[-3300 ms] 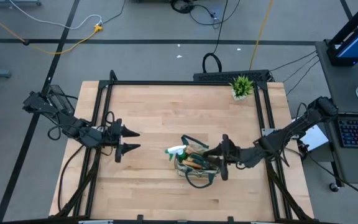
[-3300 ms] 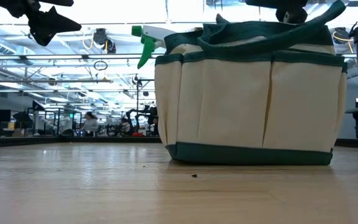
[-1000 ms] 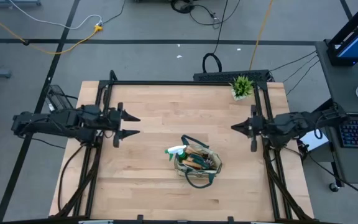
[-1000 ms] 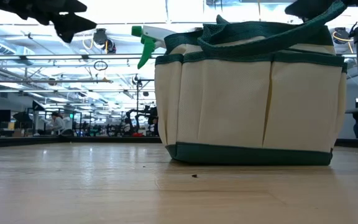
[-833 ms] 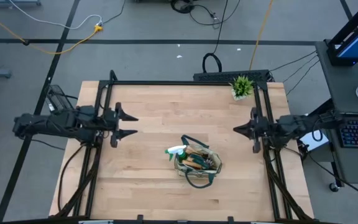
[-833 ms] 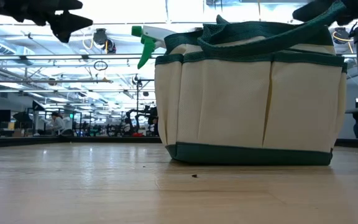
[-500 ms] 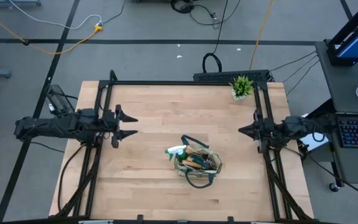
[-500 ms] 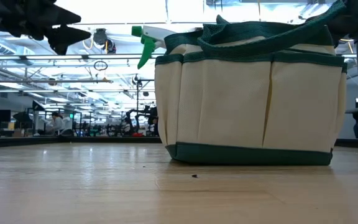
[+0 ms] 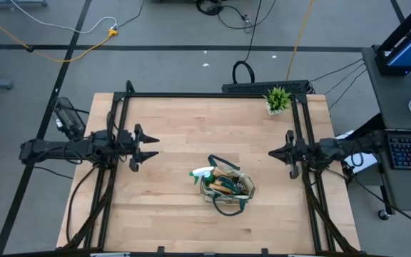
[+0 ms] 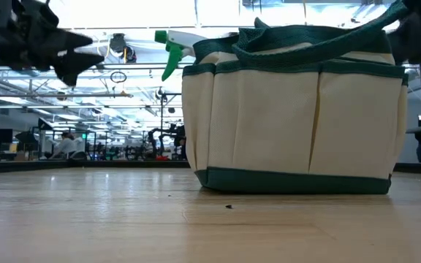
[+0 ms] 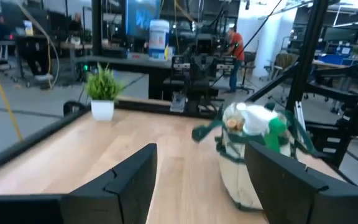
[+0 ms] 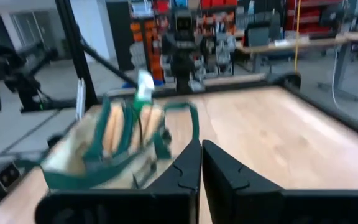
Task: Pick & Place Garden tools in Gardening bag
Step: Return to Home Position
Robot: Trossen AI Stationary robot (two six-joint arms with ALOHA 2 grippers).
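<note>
The beige gardening bag (image 9: 225,188) with dark green trim stands upright on its base on the table, right of centre toward the near edge. Wooden tool handles (image 9: 227,185) and the green spray bottle with its white nozzle (image 9: 203,173) stick out of its top. The bag also shows in the low view (image 10: 294,109). My left gripper (image 9: 152,145) is open and empty at the table's left, well clear of the bag. My right gripper (image 9: 270,153) is shut and empty at the table's right edge.
A small potted green plant (image 9: 277,99) stands at the table's far right corner. Black frame rails (image 9: 305,135) run along the table's left, right and far sides. Bare wood lies between the bag and each gripper.
Both arms have moved: my left gripper a little toward the far edge, my right gripper toward the right edge. In the low view my left gripper has come lower. The bag and its tools have stayed still.
</note>
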